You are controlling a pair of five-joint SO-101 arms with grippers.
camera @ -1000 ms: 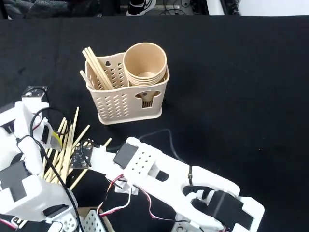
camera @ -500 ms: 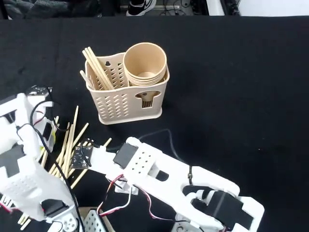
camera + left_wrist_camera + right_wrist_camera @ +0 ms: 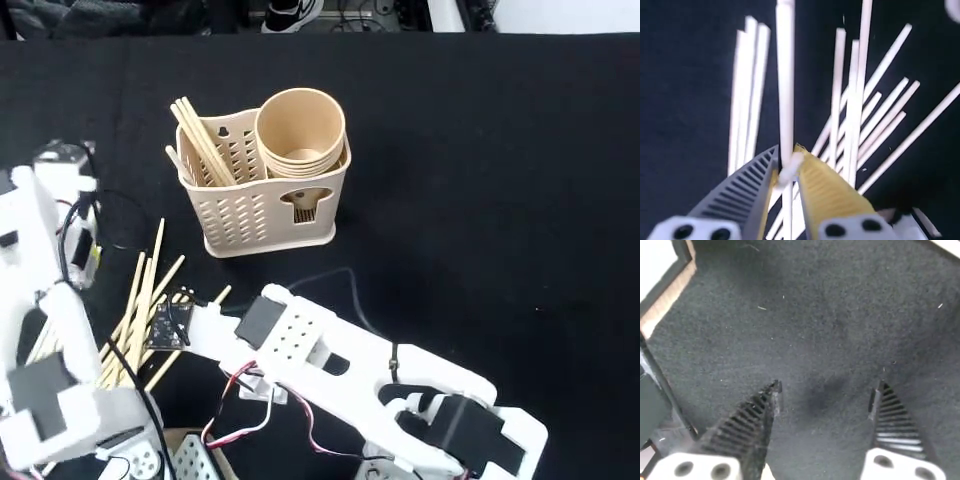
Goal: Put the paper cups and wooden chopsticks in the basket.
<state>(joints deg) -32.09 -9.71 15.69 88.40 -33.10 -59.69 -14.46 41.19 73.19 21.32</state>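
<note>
**At the table's 8 o'clock edge: one chopstick pinched**

The left gripper is clenched on a single wooden chopstick over the loose chopsticks scattered on the black table. Toward 11 o'clock, the basket holds stacked paper cups and more chopsticks. The right gripper hangs with its jaws spread wide over the cloth.
</note>
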